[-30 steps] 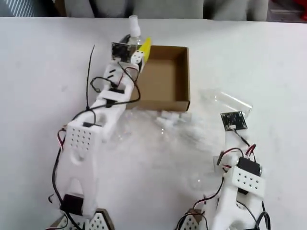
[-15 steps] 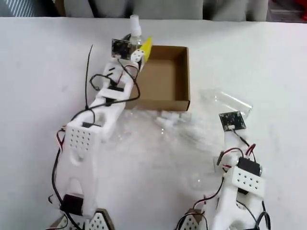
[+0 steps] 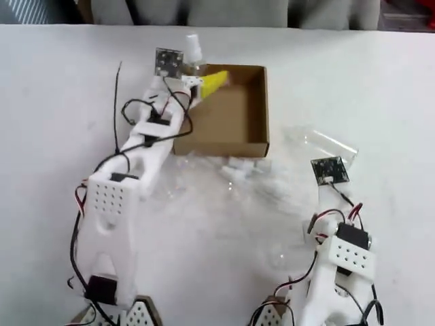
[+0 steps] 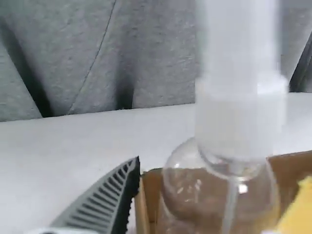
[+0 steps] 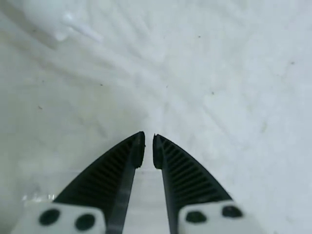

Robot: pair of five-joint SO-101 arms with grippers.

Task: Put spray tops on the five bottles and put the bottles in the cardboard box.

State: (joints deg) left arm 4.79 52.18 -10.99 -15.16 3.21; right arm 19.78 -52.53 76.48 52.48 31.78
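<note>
- Bottle (image 4: 219, 195): clear plastic, glossy, smooth.
- Spray top (image 4: 241, 97): white plastic, satin.
- Cardboard box (image 3: 234, 115): brown cardboard, matt.
- Left gripper (image 4: 218, 180): one finger of grey ridged plastic, the other of smooth yellow plastic.
- Right gripper (image 5: 148, 146): black matt plastic, ridged.
- Left arm (image 3: 112, 204), right arm (image 3: 350, 255): white matt plastic, perforated shells.
- Table (image 3: 367, 75): white, matt, faintly streaked.
- Wrapping (image 3: 319, 142): clear glossy film, crumpled.
- Backdrop (image 4: 73, 48): grey cloth, felt-like.
</note>
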